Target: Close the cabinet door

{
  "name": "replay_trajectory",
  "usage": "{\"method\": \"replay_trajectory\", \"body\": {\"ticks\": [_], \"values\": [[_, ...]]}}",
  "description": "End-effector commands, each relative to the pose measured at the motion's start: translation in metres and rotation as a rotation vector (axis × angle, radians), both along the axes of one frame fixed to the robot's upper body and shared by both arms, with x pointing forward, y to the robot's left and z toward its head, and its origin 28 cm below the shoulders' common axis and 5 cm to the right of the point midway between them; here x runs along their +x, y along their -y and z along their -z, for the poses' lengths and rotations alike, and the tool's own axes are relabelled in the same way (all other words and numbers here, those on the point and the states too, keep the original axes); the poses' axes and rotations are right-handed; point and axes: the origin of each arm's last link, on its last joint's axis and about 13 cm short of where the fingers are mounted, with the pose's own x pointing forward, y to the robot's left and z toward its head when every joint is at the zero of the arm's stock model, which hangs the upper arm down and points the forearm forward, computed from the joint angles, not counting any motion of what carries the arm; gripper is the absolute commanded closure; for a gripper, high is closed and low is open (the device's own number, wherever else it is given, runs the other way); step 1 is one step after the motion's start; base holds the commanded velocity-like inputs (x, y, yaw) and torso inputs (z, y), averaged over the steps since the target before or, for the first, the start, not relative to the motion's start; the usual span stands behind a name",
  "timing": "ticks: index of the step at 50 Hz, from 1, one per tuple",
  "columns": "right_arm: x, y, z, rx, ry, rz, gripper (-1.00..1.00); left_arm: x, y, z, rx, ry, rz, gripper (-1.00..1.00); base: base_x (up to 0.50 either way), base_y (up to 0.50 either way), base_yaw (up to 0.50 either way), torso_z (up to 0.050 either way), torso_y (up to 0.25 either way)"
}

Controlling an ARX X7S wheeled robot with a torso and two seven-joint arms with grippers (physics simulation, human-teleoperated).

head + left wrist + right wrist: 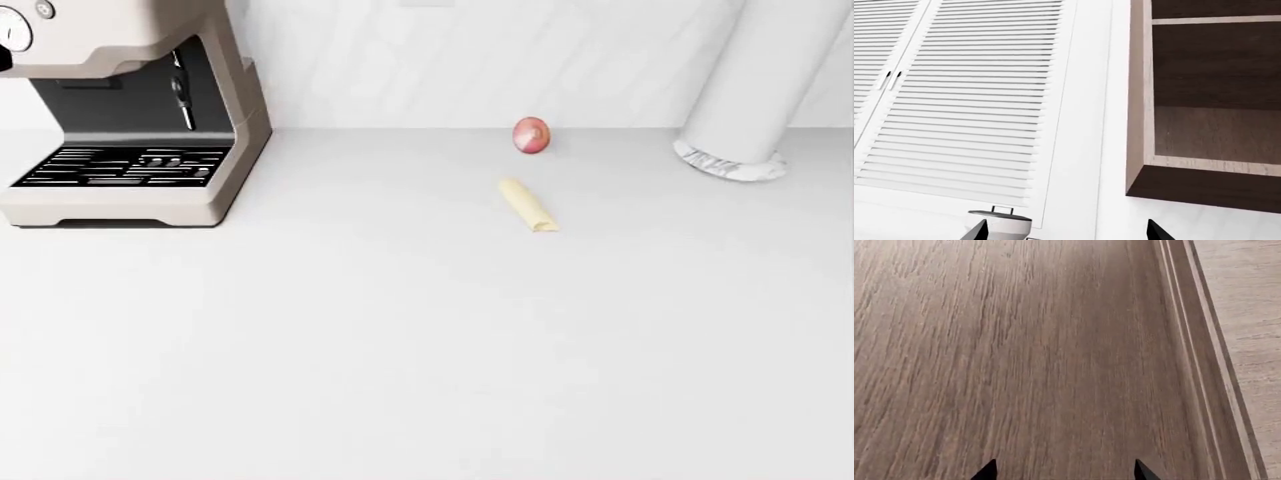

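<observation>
A wooden wall cabinet (1214, 130) stands open in the left wrist view, showing dark shelves and no door over its opening. My left gripper (1067, 232) is open, its fingertips wide apart below the cabinet and touching nothing. A brown wood-grain panel with a moulded border (1021, 340), which looks like the cabinet door, fills the right wrist view from very close. My right gripper (1066, 472) is open just in front of it, with nothing between its fingers. Neither gripper appears in the head view.
White louvered doors (967, 90) with thin handles stand beside the open cabinet. A lidded pot (1002, 222) sits near my left fingertip. The counter (427, 350) carries a coffee machine (127, 110), a red onion (530, 135), a pale yellow piece (527, 205) and a white roll (747, 90).
</observation>
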Motion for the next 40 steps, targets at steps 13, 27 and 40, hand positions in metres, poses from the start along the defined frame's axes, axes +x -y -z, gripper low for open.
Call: {"method": "replay_trajectory", "body": {"ticks": [13,27,40], "values": [[0.049,-0.016,0.015,-0.054,-0.149,-0.013,-1.00,0.002,-0.003,0.004,-0.008,-0.004,0.000,-1.00,0.00,0.00,0.00,0.000,0.000],[0.064,-0.015,0.014,-0.047,-0.177,0.025,-1.00,0.001,-0.002,0.004,-0.007,-0.004,0.002,-1.00,0.00,0.00,0.00,0.000,0.000],[0.077,-0.014,0.014,-0.044,-0.199,0.054,-1.00,0.000,-0.003,0.002,-0.011,0.000,0.005,-1.00,0.00,0.00,0.00,0.000,0.000]]}}
